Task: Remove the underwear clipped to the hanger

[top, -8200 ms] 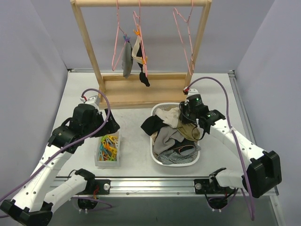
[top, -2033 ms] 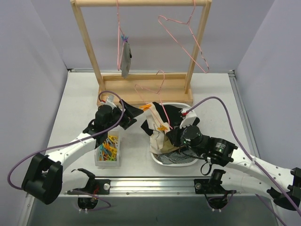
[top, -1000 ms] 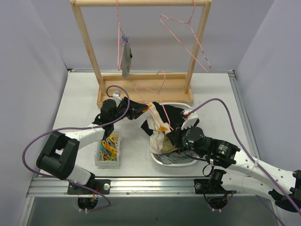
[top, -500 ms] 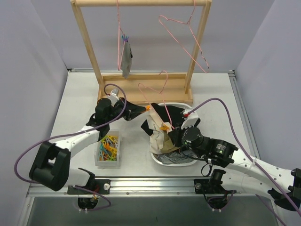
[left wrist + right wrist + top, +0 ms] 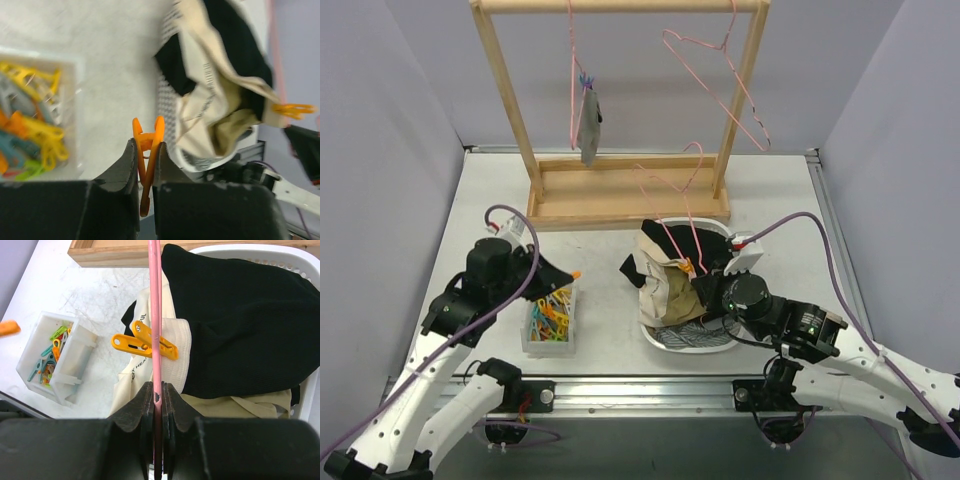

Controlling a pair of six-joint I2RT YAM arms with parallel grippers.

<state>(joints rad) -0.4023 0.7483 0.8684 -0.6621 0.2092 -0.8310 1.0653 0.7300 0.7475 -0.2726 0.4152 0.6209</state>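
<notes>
My left gripper (image 5: 567, 276) (image 5: 146, 151) is shut on an orange clip (image 5: 577, 272) (image 5: 148, 145), held above the table beside the clip bin (image 5: 549, 316). My right gripper (image 5: 708, 283) (image 5: 156, 390) is shut on the wire of a pink hanger (image 5: 672, 195) (image 5: 155, 315) over the basket (image 5: 660, 342). Black-and-white underwear (image 5: 665, 250) (image 5: 235, 330) droops from that hanger. One orange clip (image 5: 145, 344) (image 5: 292, 107) pins its white waistband to the wire. Grey underwear (image 5: 588, 125) hangs clipped to another pink hanger on the wooden rack (image 5: 510, 90).
The white basket holds a pile of cloth. A bare pink hanger (image 5: 725, 75) hangs at the rack's right end. The clip bin (image 5: 55, 357) (image 5: 35, 125) with several coloured clips sits left of the basket. The rack's wooden base (image 5: 630, 195) lies just behind the basket.
My left gripper has closed on the orange clip and drawn back left from the hanger to beside the clip bin. The right gripper and hanger have shifted slightly right.
</notes>
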